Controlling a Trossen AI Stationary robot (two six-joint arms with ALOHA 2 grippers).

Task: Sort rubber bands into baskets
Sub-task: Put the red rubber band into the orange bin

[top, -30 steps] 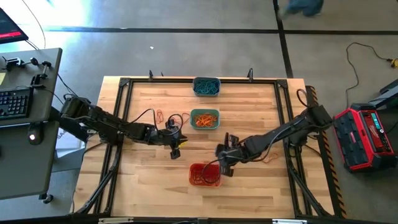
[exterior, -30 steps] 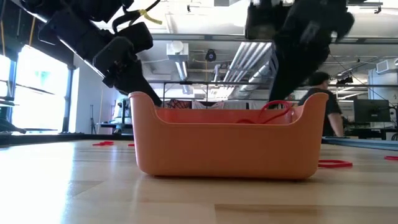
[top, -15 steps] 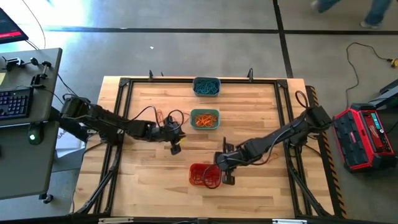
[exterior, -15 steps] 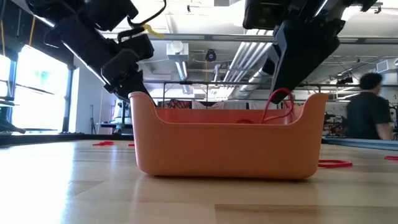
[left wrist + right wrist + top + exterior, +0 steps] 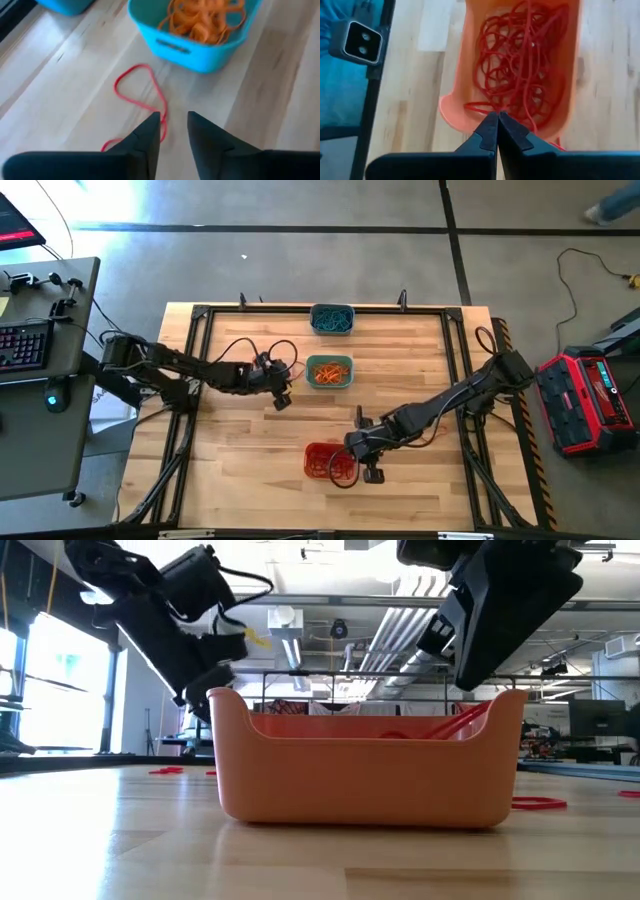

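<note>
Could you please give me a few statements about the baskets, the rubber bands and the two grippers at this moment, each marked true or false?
1. The orange basket holds red rubber bands. True.
2. The teal-green basket holds blue rubber bands. False: it holds orange rubber bands.
3. The right gripper is wide open above the table. False: its fingers are shut, by the orange basket's rim.
4. A red band lies loose on the table beside the teal-green basket, in front of the left gripper. True.
5. The grey-blue basket stands nearest the front table edge. False: it stands at the far edge; the orange basket is nearest the front.
</note>
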